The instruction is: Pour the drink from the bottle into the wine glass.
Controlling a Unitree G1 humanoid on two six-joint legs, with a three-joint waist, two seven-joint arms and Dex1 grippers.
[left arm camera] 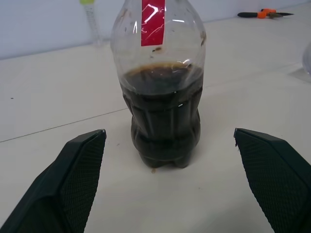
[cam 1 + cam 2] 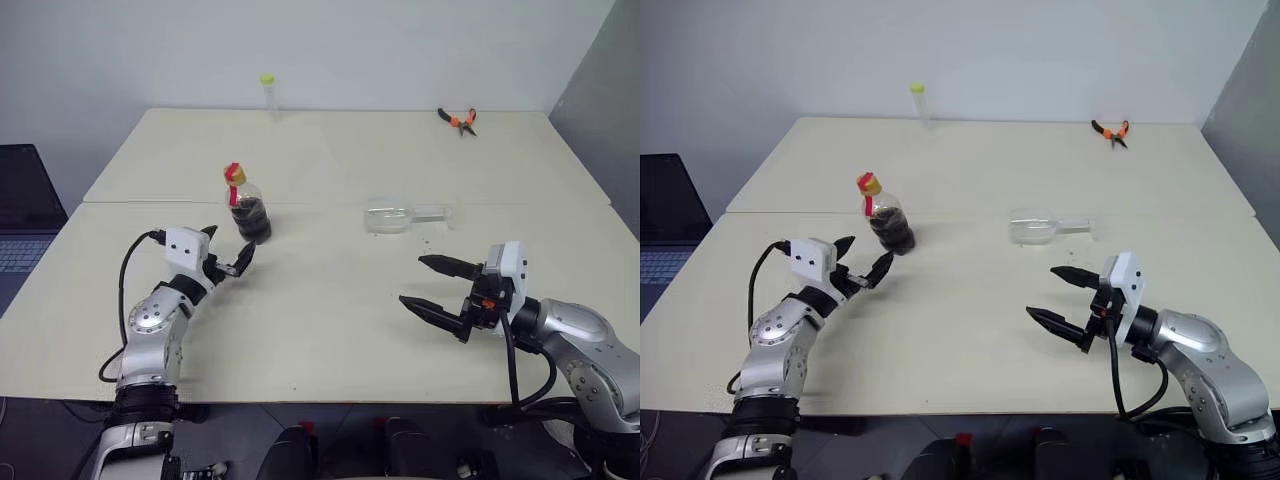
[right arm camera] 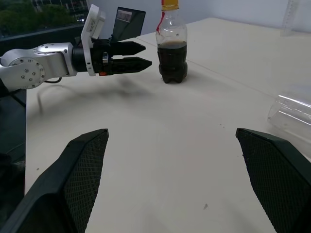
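Plastic, thin and squashy, the bottle [image 2: 247, 208] stands on the table [image 2: 330, 330] just in front of the left gripper [image 2: 226, 262]; its fingers are spread wide, and so are the right gripper's [image 2: 432, 287] — both hold nothing. It looks half full of drink [image 1: 163, 111], so light; grab its dark belly softly. The wine glass [image 2: 392, 217] lies on its side — it can roll and break.

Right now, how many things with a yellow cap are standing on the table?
2. The bottle of dark drink stands just ahead of the open left gripper; a slim clear tube stands at the table's far edge. Nothing looks hidden.
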